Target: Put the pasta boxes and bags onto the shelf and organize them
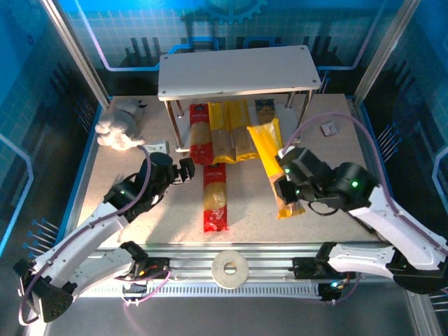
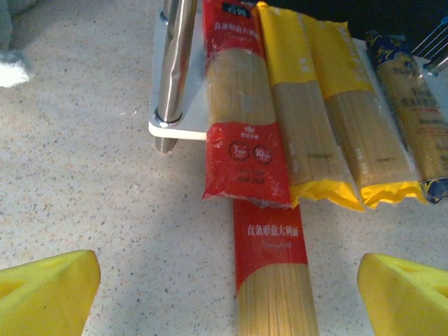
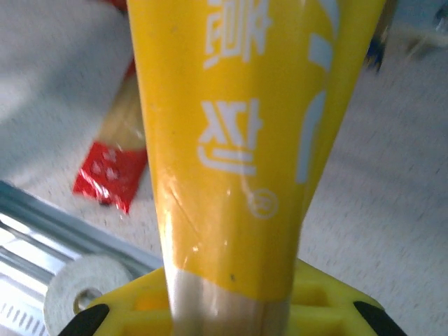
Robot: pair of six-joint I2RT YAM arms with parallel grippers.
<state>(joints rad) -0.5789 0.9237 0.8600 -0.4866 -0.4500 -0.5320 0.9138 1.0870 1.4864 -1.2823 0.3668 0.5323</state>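
**Yellow pack aimed at the shelf**

The right tool (image 1: pixel 289 183) is clamped near the near end of a yellow spaghetti pack (image 1: pixel 268 150). The pack's long axis runs away from the tool toward the shelf (image 1: pixel 234 70). The left tool (image 1: pixel 183 170), jaws apart, hangs just left of the loose red spaghetti pack (image 1: pixel 215 196) on the tabletop (image 1: pixel 140 210).

Four packs (image 1: pixel 225 133) abreast on shelf (image 1: pixel 234 71)
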